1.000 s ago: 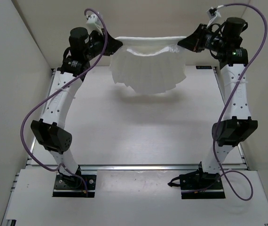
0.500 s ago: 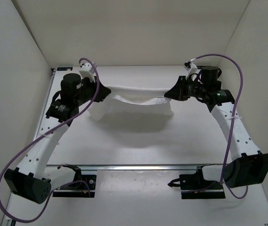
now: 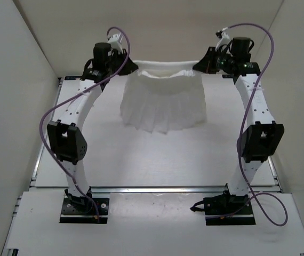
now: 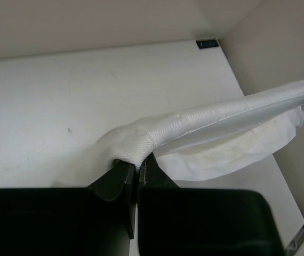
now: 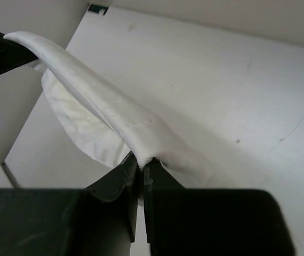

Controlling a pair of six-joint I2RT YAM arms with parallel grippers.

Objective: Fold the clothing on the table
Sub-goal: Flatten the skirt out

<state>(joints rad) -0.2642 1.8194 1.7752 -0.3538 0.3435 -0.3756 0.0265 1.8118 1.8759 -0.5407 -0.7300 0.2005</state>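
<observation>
Top external view: the clothing (image 3: 162, 106) is seen held up over the far half of the worktop (image 3: 157, 160), stretched between the two hands. The left hand (image 3: 131, 66) is closed tight on the left end of the thicker upper edge, and the right hand (image 3: 197, 65) is pinched on the right end. In both wrist views the fingers are seen nearly together, with a bunch of cloth nipped between them. The upper edge is drawn fairly taut and runs left to right, so the long axis of the garment is laid across the scene, roughly parallel to the far edge of the worktop. From that edge the rest is hung downward in soft vertical pleats, with the uneven lower hem pointed at the worktop; whether the hem is touching the surface cannot be told. The fabric is judged to be light, thin and limp: no shape will be kept by it, creases will be taken readily, and it may be bunched if it is lowered unevenly. The firmer banded edge is judged the best place for a hold, at its two ends, where it is gripped now; so thin a cloth could be lost from a slack pinch.
</observation>
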